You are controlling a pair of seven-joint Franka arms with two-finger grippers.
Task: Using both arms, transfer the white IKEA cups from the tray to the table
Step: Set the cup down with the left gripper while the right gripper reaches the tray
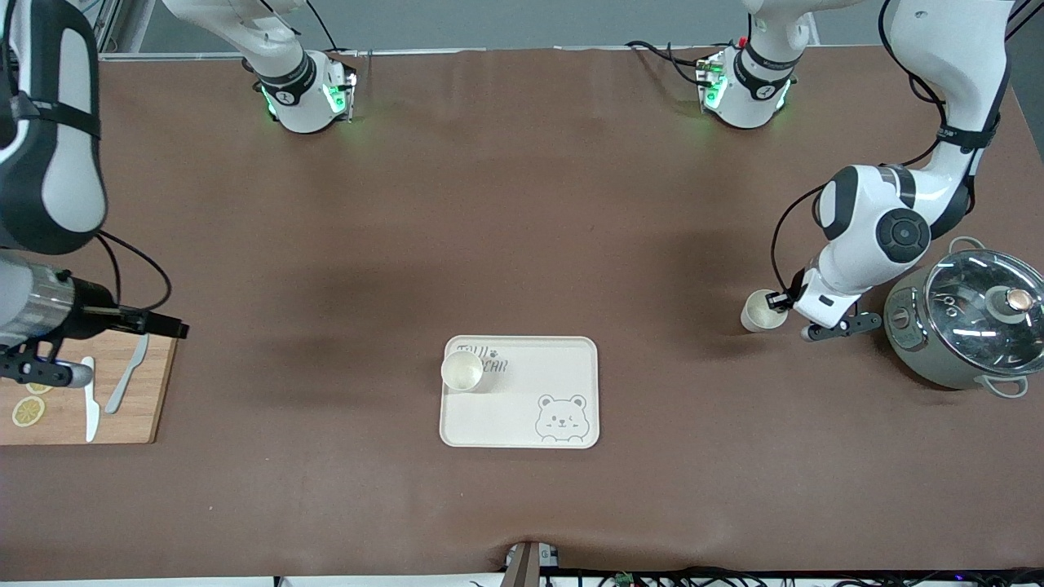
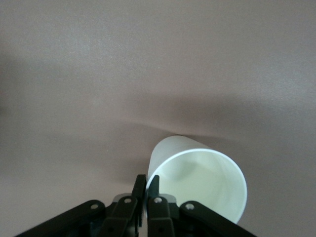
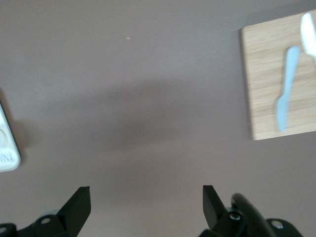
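Front view, lower centre of frame: cream tray [image 1: 563,359] with a bear print on the brown table [image 1: 506,220]. One white cup [image 1: 462,371] stands upright on the tray, in its upper-left corner as seen in the frame, over the printed lettering, mouth up.

Left edge of frame, about the same height: wooden cutting board [image 1: 134,412] carrying a white knife [image 1: 90,399], a pale blue-grey knife [image 1: 126,375] and lemon slices [image 1: 27,410]. The right gripper [image 1: 167,328] hangs over the top edge of that board. In the right wrist view its fingers [image 3: 79,207] stand wide apart with nothing between them; below them is bare table, with the board's corner at the upper right of that picture and the tray's edge at its left margin.

Right side of frame, slightly higher: grey pot [image 1: 962,326] with a glass lid. Just beside it, toward the frame's centre, the second cup [image 1: 763,311] sits on the table, well apart from the tray. The left gripper [image 1: 779,302] is at its rim. In the left wrist view the fingers [image 2: 139,190] are pinched on the cup wall, one outside and one inside the rim; the cup appears tilted there.

Top of frame: both arm bases with green lights.
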